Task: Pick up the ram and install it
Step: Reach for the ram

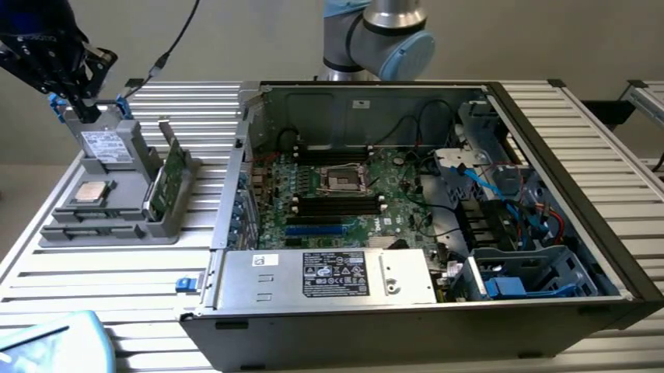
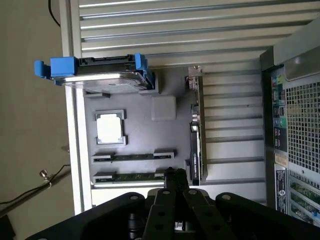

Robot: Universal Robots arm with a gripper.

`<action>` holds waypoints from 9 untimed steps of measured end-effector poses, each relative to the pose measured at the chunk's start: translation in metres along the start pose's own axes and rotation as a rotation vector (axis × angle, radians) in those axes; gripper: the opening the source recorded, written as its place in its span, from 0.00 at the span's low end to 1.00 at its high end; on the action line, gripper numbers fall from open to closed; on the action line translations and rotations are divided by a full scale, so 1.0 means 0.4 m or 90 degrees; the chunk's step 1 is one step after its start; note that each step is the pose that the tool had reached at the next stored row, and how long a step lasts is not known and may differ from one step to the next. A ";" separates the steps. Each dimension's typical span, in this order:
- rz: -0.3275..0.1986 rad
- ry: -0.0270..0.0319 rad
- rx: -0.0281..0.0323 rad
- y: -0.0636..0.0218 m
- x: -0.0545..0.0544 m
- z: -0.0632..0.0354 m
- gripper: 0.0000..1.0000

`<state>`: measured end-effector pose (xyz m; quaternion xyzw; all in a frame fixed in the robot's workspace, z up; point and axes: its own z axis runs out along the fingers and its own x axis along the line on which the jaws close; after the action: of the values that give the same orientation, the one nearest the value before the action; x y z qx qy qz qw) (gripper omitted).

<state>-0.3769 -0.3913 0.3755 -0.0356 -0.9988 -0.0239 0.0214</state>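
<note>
The ram (image 1: 169, 177) is a thin green board standing on its long edge along one side of a grey holder tray (image 1: 124, 225). From the wrist it appears edge-on as a narrow dark strip, the ram (image 2: 195, 135). My gripper (image 1: 81, 99) hangs above the near end of the tray, well apart from the boxy drive. Its black fingers (image 2: 167, 192) are pressed together with nothing between them, so my gripper (image 2: 175, 176) is shut and empty.
The tray also holds a grey drive with blue rails (image 2: 100, 70) and a square silver processor (image 2: 110, 127). At the exterior view's right an open computer case (image 1: 560, 233) shows the motherboard with black memory slots (image 1: 337, 203), cables, and a power supply (image 1: 332, 276).
</note>
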 end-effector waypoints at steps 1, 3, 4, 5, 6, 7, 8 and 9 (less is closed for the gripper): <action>0.000 0.0013 0.0001 -0.002 0.007 0.002 0.11; 0.000 0.0040 0.0003 -0.005 0.022 0.007 0.11; 0.000 0.0055 0.0004 -0.007 0.029 0.009 0.11; 0.000 0.0073 0.0005 -0.009 0.034 0.011 0.11; 0.000 0.0092 0.0007 -0.012 0.038 0.012 0.11; 0.000 0.0111 0.0009 -0.016 0.041 0.014 0.11; 0.000 0.0129 0.0009 -0.020 0.044 0.015 0.11; 0.000 0.0148 0.0011 -0.025 0.046 0.016 0.11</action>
<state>-0.3962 -0.3995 0.3694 -0.0353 -0.9986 -0.0235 0.0331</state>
